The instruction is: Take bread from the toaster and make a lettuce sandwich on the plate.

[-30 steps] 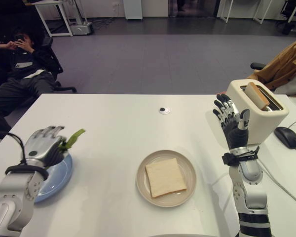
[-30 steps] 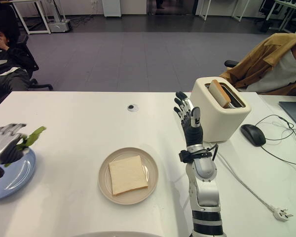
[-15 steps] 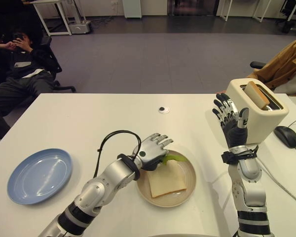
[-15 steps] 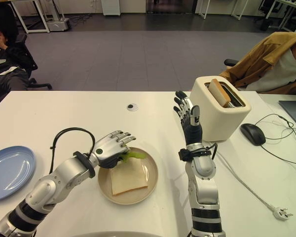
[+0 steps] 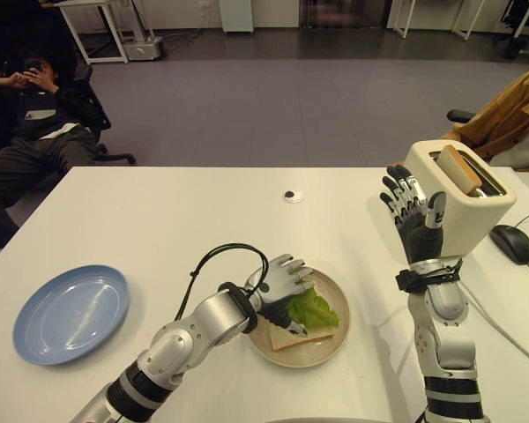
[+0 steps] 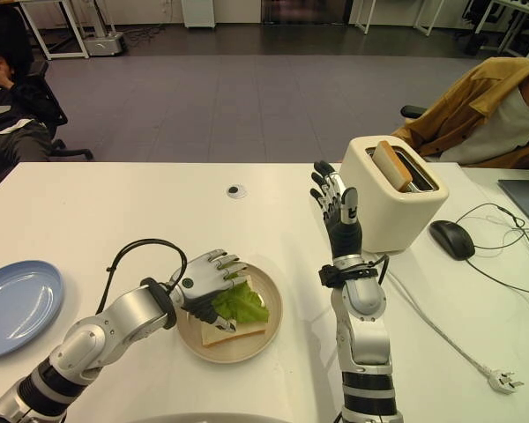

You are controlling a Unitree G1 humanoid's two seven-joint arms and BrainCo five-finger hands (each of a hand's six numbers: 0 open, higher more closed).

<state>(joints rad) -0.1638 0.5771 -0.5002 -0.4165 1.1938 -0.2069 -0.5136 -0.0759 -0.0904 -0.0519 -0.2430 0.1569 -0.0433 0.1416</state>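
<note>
releasing lettuce point(image 5: 316, 308) with left hand point(image 5: 282, 280), flat on bread point(image 5: 280, 338) on plate point(image 5: 337, 339), long axis left-right, tip pointing right. holding right hand point(image 5: 410, 216) upright, fingers straight, grasping nothing, just left of toaster point(image 5: 465, 218).

My left hand point(image 5: 282, 278): silver-grey shell, dark underside. A black cable point(image 5: 220, 249) loops off its wrist, with a black cuff there. My left arm point(image 5: 172, 348): silver-grey rounded segments, black ribbed joint lower down. My right hand point(image 5: 414, 218): black palm, black fingers point(image 5: 412, 189) with pale segments, black strap point(image 5: 430, 280) at the wrist. My right forearm point(image 5: 445, 339): silver-white, black ribbed band below.
</note>
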